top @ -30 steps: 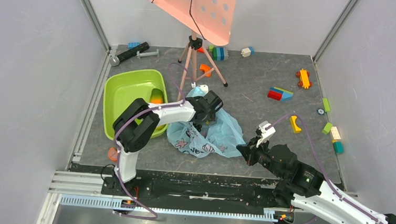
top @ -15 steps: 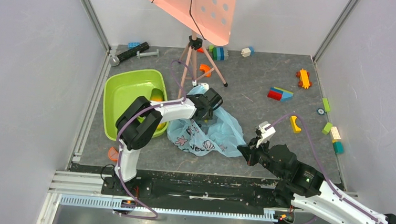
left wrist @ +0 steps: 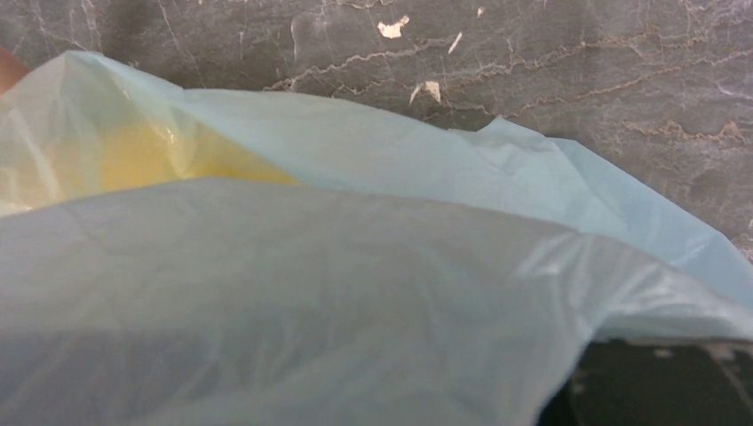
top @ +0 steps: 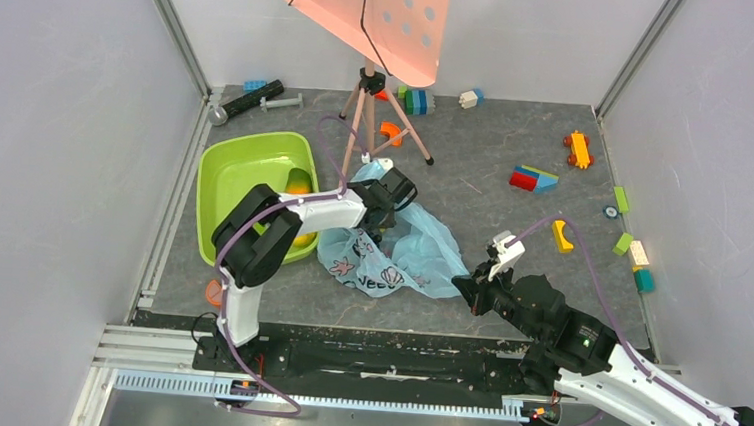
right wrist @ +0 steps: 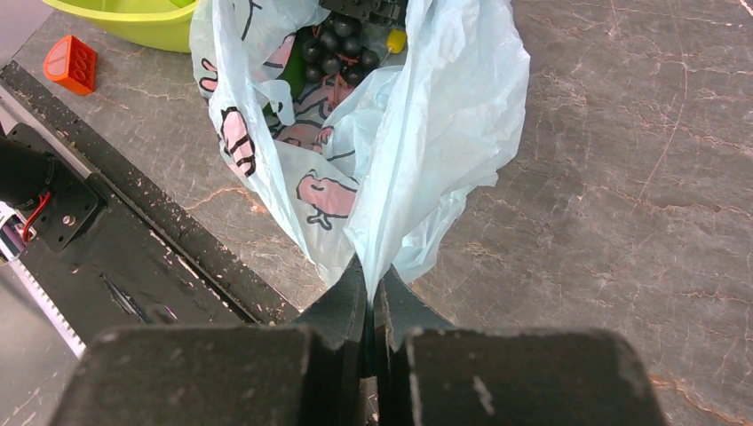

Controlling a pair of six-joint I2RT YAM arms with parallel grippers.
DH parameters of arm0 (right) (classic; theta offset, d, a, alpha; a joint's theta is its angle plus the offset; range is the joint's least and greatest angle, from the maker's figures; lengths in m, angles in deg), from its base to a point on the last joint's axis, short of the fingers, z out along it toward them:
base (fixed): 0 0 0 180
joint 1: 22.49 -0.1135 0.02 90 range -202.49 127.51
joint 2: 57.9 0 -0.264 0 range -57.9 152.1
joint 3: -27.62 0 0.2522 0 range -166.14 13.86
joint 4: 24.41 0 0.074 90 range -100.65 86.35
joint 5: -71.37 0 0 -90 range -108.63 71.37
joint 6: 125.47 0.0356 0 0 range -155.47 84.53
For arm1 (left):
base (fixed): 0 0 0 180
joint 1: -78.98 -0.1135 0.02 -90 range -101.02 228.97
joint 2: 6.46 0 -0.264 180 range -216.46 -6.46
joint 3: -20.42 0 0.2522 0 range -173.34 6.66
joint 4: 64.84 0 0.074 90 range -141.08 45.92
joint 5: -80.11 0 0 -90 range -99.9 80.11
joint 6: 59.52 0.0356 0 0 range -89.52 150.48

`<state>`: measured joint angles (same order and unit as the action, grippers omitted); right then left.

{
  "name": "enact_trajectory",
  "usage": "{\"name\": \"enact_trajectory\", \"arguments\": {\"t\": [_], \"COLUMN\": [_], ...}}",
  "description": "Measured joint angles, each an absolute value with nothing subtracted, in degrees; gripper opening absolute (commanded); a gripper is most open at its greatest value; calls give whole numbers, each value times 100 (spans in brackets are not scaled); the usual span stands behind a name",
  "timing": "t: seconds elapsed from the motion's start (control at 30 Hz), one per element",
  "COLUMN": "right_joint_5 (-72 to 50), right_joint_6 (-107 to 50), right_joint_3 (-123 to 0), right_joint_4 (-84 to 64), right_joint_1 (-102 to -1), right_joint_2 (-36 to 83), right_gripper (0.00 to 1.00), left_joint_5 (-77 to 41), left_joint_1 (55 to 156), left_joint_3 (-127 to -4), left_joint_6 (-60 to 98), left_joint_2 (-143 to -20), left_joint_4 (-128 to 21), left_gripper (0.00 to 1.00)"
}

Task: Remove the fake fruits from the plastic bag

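The light-blue plastic bag (top: 405, 255) lies crumpled on the table's middle. My left gripper (top: 385, 217) reaches into its mouth from the left, and the plastic hides its fingers. In the left wrist view the plastic bag (left wrist: 355, 293) fills the frame, and a yellow fruit (left wrist: 164, 155) shows through it. My right gripper (right wrist: 371, 288) is shut on the plastic bag's near corner (right wrist: 377, 248). Through the open mouth I see dark grapes (right wrist: 337, 49), a small yellow fruit (right wrist: 396, 40) and something green (right wrist: 289, 80).
A lime-green tub (top: 236, 163) left of the bag holds an orange-yellow fruit (top: 300, 183). A tripod (top: 370, 112) with a pink perforated panel stands behind. Toy bricks (top: 534, 178) are scattered at the right. An orange brick (right wrist: 71, 62) lies by the front rail.
My left gripper has hardly moved but is closing its fingers in the bag's mouth, and the bag lies nearly as before. The right arm has not moved.
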<state>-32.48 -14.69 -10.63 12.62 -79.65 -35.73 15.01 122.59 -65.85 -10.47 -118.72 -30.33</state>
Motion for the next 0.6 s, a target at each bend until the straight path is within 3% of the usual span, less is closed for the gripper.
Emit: {"name": "enact_trajectory", "arguments": {"t": [0.2, 0.6], "right_joint_5": [-3248, -3252], "right_joint_6": [-1469, -1467], "right_joint_3": [-1063, -1063], "right_joint_4": [1262, 1259], "right_joint_1": [-7965, -7965], "right_joint_2": [-3575, -3573], "right_gripper": [0, 0], "left_joint_5": [1226, 625], "left_joint_1": [12248, 12233], "left_joint_3": [-6412, -6257], "left_joint_6": [-1043, -905], "left_joint_2": [-11709, -11241], "left_joint_4": [-3103, -3041], "left_gripper": [23, 18]}}
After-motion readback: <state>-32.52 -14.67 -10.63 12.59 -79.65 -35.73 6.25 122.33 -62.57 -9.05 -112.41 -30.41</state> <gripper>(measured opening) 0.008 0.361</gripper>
